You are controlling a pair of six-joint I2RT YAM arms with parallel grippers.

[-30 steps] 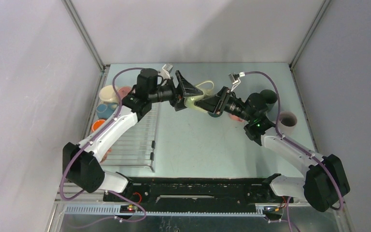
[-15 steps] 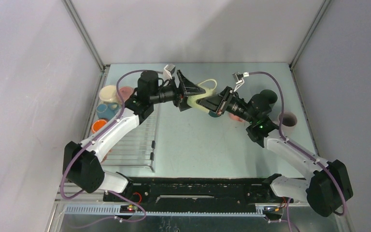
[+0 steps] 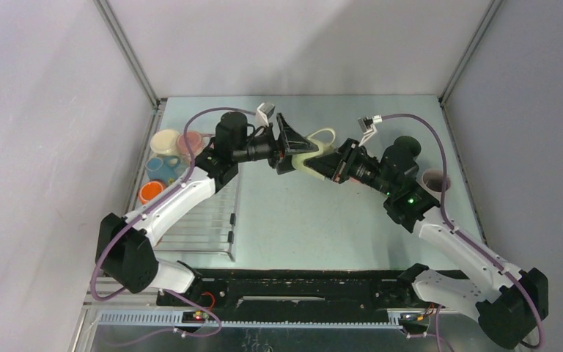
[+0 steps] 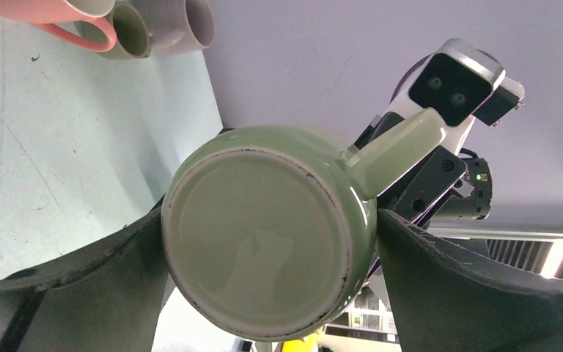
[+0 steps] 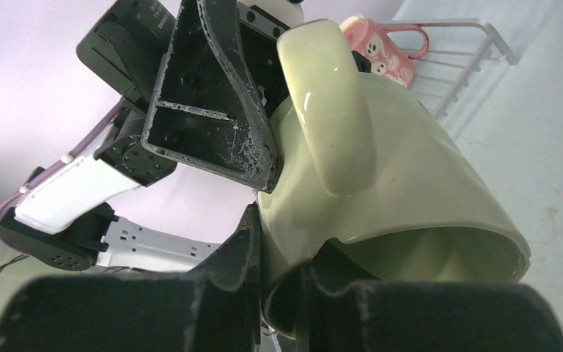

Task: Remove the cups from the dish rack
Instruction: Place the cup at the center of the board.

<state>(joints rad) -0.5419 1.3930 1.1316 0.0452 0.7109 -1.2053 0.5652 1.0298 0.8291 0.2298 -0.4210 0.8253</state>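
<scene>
A pale green mug point(image 3: 310, 156) hangs in the air above the middle of the table, held by my right gripper. My left gripper point(image 3: 293, 150) is open around its body near the base; the left wrist view shows the mug's underside point(image 4: 264, 235) between the two fingers. My right gripper point(image 3: 328, 170) pinches the mug's rim wall point(image 5: 381, 220), one finger inside and one outside. The dish rack point(image 3: 209, 213) lies at the left. A cream point(image 3: 165, 141), a pink point(image 3: 189, 143), a light blue point(image 3: 157, 169) and an orange mug point(image 3: 149, 192) sit along its left side.
A dark teal mug point(image 3: 408, 147) and a greyish-pink mug point(image 3: 436, 182) stand on the table at the right. The left wrist view shows a pink mug point(image 4: 44, 11) and grey mugs point(image 4: 183, 22) there. A patterned pink mug point(image 5: 381, 51) shows by the rack's corner point(image 5: 476, 37).
Both grippers and the pale green mug have shifted to the right, away from the rack. The right arm has drawn back toward the right side.
</scene>
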